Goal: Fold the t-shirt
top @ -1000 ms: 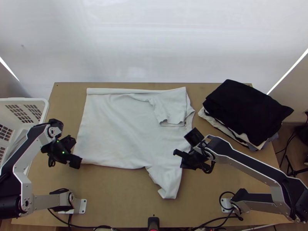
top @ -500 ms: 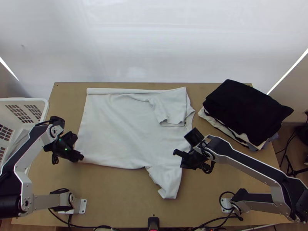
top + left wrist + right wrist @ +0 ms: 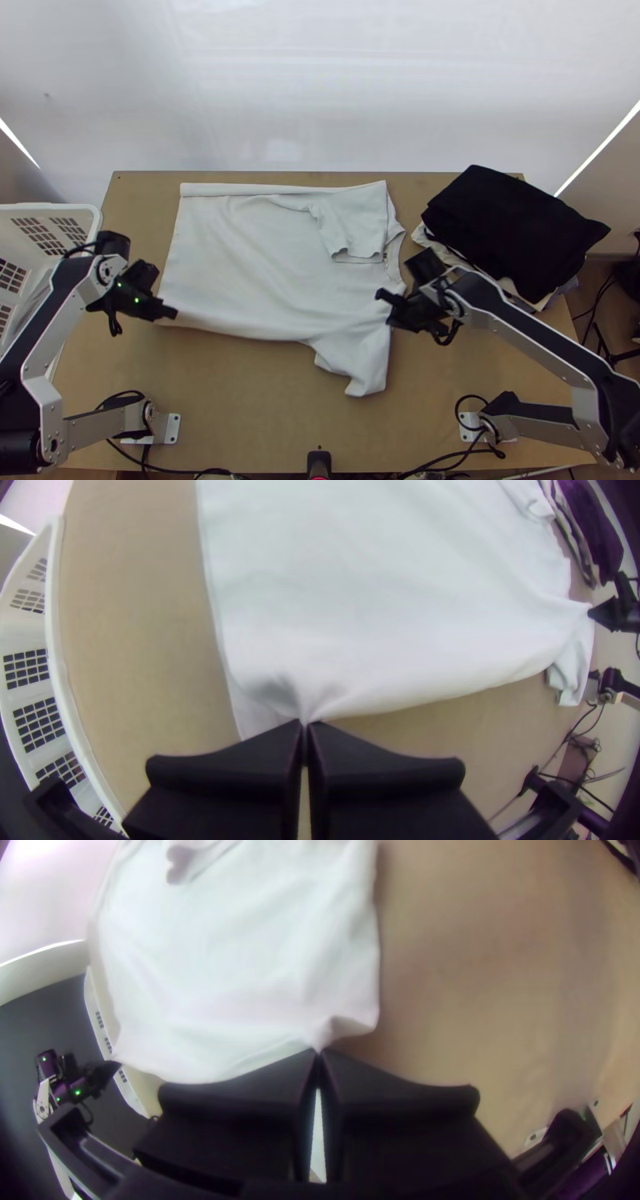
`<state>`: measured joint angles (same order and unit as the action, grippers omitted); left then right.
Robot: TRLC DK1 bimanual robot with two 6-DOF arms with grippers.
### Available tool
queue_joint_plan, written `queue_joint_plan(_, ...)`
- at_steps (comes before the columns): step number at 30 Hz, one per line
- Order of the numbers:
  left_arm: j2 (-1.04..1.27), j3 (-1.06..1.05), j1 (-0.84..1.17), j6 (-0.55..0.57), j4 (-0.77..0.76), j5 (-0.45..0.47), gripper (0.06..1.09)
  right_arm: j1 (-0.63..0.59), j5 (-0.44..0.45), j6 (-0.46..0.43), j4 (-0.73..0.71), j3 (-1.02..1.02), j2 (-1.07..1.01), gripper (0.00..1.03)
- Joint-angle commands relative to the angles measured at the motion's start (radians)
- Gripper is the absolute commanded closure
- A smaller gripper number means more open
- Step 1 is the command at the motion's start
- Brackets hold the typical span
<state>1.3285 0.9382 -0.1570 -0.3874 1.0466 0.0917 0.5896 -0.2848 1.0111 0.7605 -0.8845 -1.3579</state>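
On your left, a white basket point(image 3: 90, 228) stands beside the desk point(image 3: 240, 424); something pale lies inside, but you can't tell what. Your left gripper point(image 3: 305, 724) has its jaws clenched on the white t-shirt point(image 3: 256, 272) near its bottom corner. The shirt lies spread, far sleeve point(image 3: 356, 224) folded in, near edge drawn between both arms. Pull unevenly and that small pinch could slip; carry the edge over too low and it may drag the body into creases. The near sleeve point(image 3: 366, 364) trails loose and could tuck under crooked. Your right gripper point(image 3: 319, 1051) pinches the shoulder end; swinging wide could bump the clothes pile point(image 3: 512, 232).
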Motion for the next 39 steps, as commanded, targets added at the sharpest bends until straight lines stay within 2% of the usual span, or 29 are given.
queue_joint_plan(1, -0.037, 0.125, 0.002, 0.133, 0.007, 0.042, 1.05, -0.111, 0.064, -0.075, -0.024, -0.011, 0.095, 1.00)
queue_joint_plan(7, -0.032, 0.162, 0.031, 0.303, -0.077, 0.077, 1.05, -0.146, 0.157, -0.134, -0.059, -0.028, 0.181, 1.00)
queue_joint_plan(14, 0.052, 0.186, 0.080, 0.381, -0.131, 0.088, 1.05, -0.197, 0.251, -0.232, -0.089, -0.091, 0.195, 1.00)
queue_joint_plan(23, 0.150, 0.274, 0.112, 0.443, -0.178, 0.092, 1.05, -0.269, 0.277, -0.325, -0.128, -0.231, 0.143, 1.00)
queue_joint_plan(31, 0.331, 0.608, 0.114, 0.553, -0.177, 0.091, 1.05, -0.346, 0.277, -0.347, -0.165, -0.492, -0.043, 1.00)
queue_joint_plan(39, 0.433, 0.973, 0.097, 0.674, -0.160, 0.079, 1.05, -0.398, 0.302, -0.384, -0.139, -0.929, -0.264, 1.00)
